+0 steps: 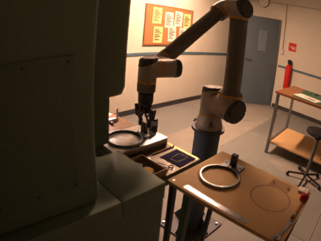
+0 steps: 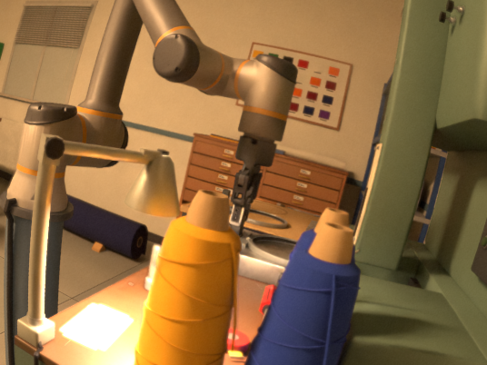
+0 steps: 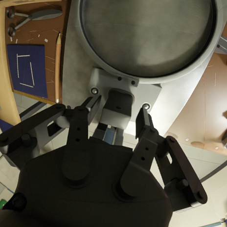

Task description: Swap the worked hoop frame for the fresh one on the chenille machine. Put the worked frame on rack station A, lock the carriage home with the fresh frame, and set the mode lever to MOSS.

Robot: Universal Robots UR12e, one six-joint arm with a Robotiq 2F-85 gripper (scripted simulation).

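Note:
My gripper [image 3: 118,110] [image 1: 149,127] [image 2: 239,217] hangs over the grip tab [image 3: 119,107] of the worked hoop frame [image 1: 125,138] [image 3: 149,36]. That dark frame sits on the grey carriage plate [image 1: 139,142] of the green chenille machine [image 1: 47,127]. The fresh hoop frame [image 1: 219,175], a light metal ring with an upright tab [image 1: 234,159], lies on the wooden rack table [image 1: 241,193]. An empty circular outline [image 1: 270,198] marks a station to the right of it. The mode lever is not in view. The gripper is open, its fingers on either side of the tab, holding nothing.
The machine's green body [image 2: 422,181] fills the near side. Yellow [image 2: 191,290] and blue [image 2: 313,299] thread cones and a lamp [image 2: 150,186] stand on the bench. A blue cloth [image 3: 27,71], pencil [image 3: 57,66] and scissors [image 3: 29,16] lie beside the carriage. A red knob [image 1: 304,197] sits at the rack's corner.

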